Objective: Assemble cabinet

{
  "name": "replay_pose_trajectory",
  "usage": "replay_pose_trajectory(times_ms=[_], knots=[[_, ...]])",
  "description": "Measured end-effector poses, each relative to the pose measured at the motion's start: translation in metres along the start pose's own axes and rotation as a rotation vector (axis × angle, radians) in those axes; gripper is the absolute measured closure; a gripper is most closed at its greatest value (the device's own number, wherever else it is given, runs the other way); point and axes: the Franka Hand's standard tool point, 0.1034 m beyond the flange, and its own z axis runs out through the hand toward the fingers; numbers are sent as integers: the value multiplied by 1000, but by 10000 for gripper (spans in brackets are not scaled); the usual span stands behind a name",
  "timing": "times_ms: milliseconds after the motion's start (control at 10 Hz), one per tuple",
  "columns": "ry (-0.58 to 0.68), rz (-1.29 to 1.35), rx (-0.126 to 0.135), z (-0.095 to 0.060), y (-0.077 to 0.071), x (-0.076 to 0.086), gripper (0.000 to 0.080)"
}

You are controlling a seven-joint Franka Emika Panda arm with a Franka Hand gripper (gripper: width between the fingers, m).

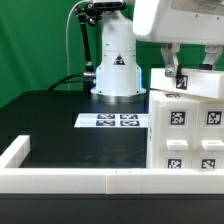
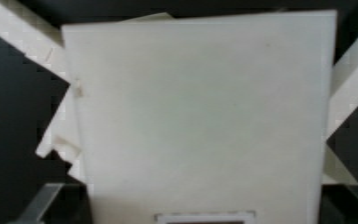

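Note:
The cabinet (image 1: 190, 125), a big white box with several black-and-white tags, stands at the exterior view's right, close to the front border rail. My gripper (image 1: 176, 76) comes down from above onto its top edge. In the wrist view my gripper (image 2: 197, 205) straddles a broad white panel of the cabinet (image 2: 202, 110) that fills most of the picture. One grey finger (image 2: 34, 203) lies against one long side and the other finger (image 2: 346, 192) against the opposite side. The jaws look closed on the panel. Other white parts (image 2: 59, 140) show partly behind it.
The marker board (image 1: 115, 121) lies flat in front of the robot base (image 1: 116, 72). A low white border rail (image 1: 70, 180) runs along the front and up the exterior view's left side (image 1: 14, 152). The table is black.

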Motion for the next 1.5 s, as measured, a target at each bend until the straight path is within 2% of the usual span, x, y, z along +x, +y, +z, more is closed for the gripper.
replay_pose_trajectory(times_ms=[400,700,900,1100,1500], knots=[[0,267,1,0,-2,1,241],[2,703,14,1,-8,0,240],[15,1011,41,2,-12,1,240],[20,1136,51,2,-13,2,240],[0,1452,93,2,-20,4,240]])
